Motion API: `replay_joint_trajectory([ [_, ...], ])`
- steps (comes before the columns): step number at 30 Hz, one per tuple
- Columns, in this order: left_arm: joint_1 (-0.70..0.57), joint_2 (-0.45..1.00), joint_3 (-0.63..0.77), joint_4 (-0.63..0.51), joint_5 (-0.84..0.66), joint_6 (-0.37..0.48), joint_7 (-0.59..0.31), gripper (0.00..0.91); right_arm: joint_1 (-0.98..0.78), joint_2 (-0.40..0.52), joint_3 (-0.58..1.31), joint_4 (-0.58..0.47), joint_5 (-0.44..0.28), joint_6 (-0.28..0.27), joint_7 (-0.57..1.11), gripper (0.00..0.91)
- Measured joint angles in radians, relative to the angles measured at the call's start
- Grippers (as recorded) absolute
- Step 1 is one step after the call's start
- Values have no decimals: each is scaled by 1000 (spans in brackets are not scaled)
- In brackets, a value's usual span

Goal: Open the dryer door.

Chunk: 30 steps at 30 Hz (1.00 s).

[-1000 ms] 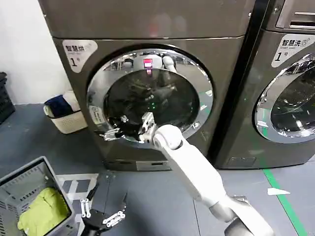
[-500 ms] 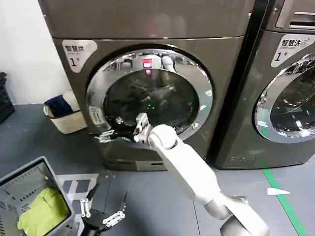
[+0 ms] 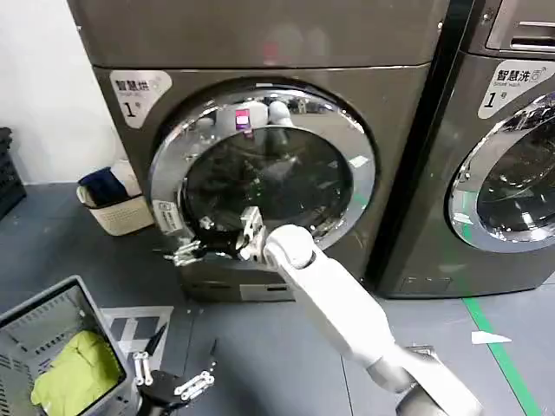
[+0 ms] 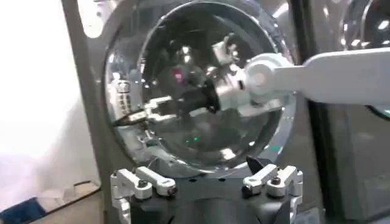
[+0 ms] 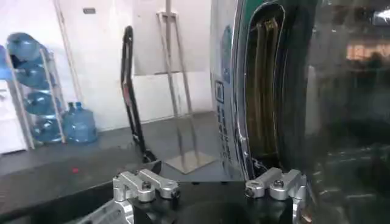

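The dryer door (image 3: 269, 173) is a round porthole with a wide chrome ring and dark glass, and it fills the front of the left machine. Its left edge stands slightly out from the machine. My right gripper (image 3: 186, 252) reaches across the door's lower left and is at that edge, open. In the right wrist view the chrome door edge (image 5: 241, 103) stands between the spread fingers (image 5: 275, 182), close to one of them. In the left wrist view the door (image 4: 183, 67) and the right gripper (image 4: 135, 115) lie ahead. My left gripper (image 3: 172, 379) hangs low near the floor, open and empty.
A second machine (image 3: 512, 173) with a matching door stands to the right. A grey basket (image 3: 43, 303) holding a yellow-green cloth (image 3: 74, 368) sits at the lower left. A white basket (image 3: 117, 217) stands by the wall. Green tape (image 3: 499, 347) marks the floor.
The door's left edge has swung slightly outward, and its reflections have shifted left. My right gripper has moved a little left and down along that edge. The left gripper has barely moved.
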<state>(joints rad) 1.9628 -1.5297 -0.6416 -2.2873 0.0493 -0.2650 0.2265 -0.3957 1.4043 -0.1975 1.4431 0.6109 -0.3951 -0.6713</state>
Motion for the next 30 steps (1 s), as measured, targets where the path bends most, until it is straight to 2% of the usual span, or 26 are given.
replay_joint_trajectory([
  [11,7,4,-65,-27,-68,48,2,907,-43,-122,-33,158,86,-14,-53,907],
  [23,-37,43,-160,-28,-203,121,18,907,-91,-301,-51,330,182,-14,-59,907],
  [30,-75,73,-227,-28,-303,163,35,907,-135,-397,-43,438,194,-14,-111,907],
])
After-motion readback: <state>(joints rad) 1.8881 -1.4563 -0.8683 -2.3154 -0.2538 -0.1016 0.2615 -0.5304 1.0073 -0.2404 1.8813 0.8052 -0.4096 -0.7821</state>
